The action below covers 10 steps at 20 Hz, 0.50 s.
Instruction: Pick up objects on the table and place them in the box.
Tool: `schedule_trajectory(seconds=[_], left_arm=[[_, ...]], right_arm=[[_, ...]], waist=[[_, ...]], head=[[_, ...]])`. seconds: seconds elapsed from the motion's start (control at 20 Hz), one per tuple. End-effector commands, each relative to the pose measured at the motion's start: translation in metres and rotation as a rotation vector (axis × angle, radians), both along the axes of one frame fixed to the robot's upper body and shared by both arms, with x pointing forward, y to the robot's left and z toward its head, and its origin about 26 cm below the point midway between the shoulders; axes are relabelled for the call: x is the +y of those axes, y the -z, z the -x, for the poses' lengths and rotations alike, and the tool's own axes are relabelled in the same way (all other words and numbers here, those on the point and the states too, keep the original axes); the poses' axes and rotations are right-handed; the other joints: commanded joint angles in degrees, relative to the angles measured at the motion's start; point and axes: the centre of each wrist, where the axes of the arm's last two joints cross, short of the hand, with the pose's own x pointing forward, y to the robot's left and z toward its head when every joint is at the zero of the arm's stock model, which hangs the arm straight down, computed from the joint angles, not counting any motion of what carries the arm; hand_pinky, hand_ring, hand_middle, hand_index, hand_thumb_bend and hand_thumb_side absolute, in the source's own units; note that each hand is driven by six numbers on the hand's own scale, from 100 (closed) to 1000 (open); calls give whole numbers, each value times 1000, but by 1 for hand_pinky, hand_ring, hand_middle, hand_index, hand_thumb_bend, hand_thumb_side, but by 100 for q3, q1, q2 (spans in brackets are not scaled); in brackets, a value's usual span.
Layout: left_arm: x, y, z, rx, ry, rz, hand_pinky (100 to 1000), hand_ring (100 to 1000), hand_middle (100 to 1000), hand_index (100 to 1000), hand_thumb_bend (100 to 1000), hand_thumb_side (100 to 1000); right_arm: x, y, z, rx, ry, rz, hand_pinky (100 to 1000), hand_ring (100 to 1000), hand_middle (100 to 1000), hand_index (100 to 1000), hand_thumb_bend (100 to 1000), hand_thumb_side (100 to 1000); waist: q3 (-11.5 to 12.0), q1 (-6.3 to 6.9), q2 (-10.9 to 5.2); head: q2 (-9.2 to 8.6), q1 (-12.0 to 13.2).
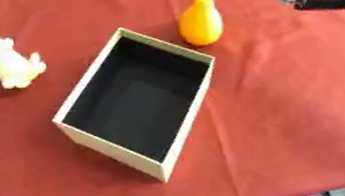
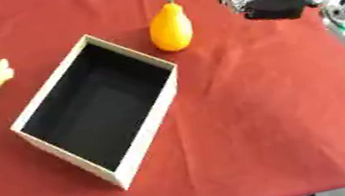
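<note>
Box (image 1: pixel 113 146) empty; right hand (image 2: pixel 270 1) wide open, holding nothing.

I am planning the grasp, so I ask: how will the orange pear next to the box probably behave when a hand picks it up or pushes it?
The orange pear looks smooth and glossy, so it may slip between fingers. It stands upright on its wide base on the red cloth, so a push would probably tip it over and then roll it, likely in a curve because one end tapers. It appears rigid, not floppy.

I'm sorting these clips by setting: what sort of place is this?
Probably a robot test or demo tabletop: a red cloth-covered table, an open beige box with black interior, and an orange pear-shaped toy fruit as props.
</note>
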Motion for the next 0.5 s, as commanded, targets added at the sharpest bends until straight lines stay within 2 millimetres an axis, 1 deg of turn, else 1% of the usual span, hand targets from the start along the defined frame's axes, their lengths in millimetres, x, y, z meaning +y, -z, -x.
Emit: schedule_trajectory(seconds=[0.05,0.5], left_arm=[[1,-7,2,-24,12,-20,689,809,799,773,100,743],[-2,-8,1,-27,19,-22,689,809,799,772,100,752]], right_arm=[[-5,-12,-4,-8,21,55,865,854,846,992,100,921],[1,-17,-16,-23,20,77,869,861,852,992,100,929]], waist=[[17,23,-81],[52,7,81]], head=[[-150,-37],[-654,84]])
